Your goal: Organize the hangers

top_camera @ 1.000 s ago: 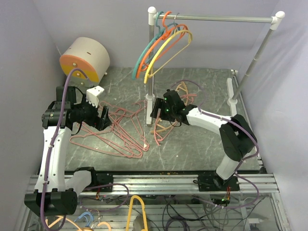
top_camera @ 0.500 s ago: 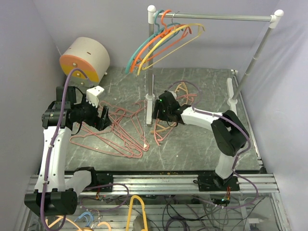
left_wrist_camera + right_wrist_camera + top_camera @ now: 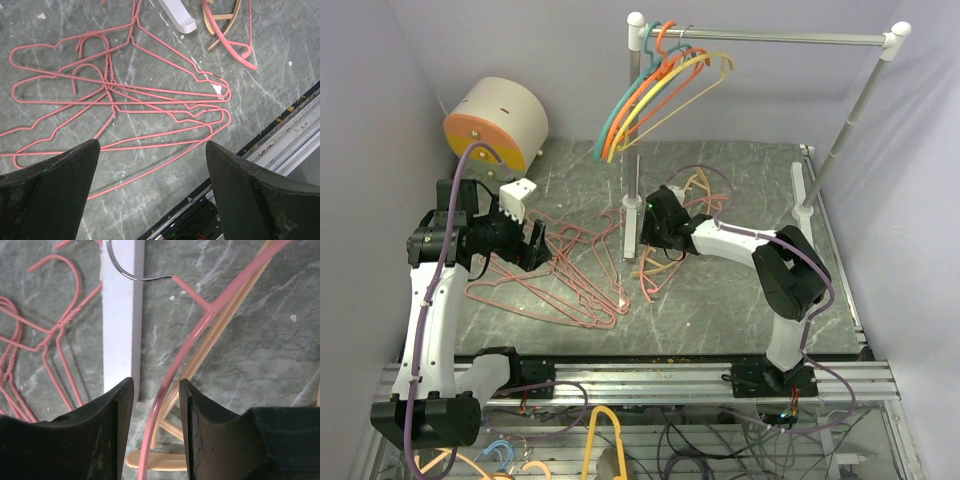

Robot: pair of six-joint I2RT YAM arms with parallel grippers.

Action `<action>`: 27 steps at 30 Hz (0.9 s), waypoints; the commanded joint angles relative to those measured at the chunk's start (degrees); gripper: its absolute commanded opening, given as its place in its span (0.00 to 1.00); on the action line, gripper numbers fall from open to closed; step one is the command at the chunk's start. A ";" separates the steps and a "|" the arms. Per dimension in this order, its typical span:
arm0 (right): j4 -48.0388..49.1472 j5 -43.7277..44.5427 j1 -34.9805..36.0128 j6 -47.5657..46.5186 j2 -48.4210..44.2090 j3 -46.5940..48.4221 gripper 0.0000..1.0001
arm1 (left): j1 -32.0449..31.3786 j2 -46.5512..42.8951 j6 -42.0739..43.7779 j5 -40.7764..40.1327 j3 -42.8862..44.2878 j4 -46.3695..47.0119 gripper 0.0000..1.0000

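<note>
Here, left end effector (image 3: 152, 145) spread, right end effector (image 3: 155, 385) half-spread astride one pink hanger (image 3: 201, 323), three hangers (image 3: 638, 100) hung.

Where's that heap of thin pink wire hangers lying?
In the top view the pink wire hangers lie flat on the table, left of centre, between the left gripper and the rack's white foot.

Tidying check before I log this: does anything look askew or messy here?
Yes. The plastic hangers on the rail hang slanted, not straight down, and the pink wire hangers lie tangled on the table.
</note>
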 commanded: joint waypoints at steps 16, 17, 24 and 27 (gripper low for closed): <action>-2.29 2.81 0.33 -1.46 5.13 4.30 0.13 | 0.43 -0.82 -0.36 0.19 -0.58 1.71 0.99; -2.47 2.79 0.30 -1.48 5.04 4.26 0.07 | 0.42 -0.84 -0.39 0.23 -0.58 1.72 0.99; -3.86 4.46 0.31 -1.35 -0.77 0.85 0.00 | 0.47 -0.76 -0.36 0.24 -0.58 1.67 0.99; -5.51 5.20 0.30 -1.52 -4.68 -0.80 0.00 | 0.42 -0.99 -0.48 0.14 -0.58 1.79 0.99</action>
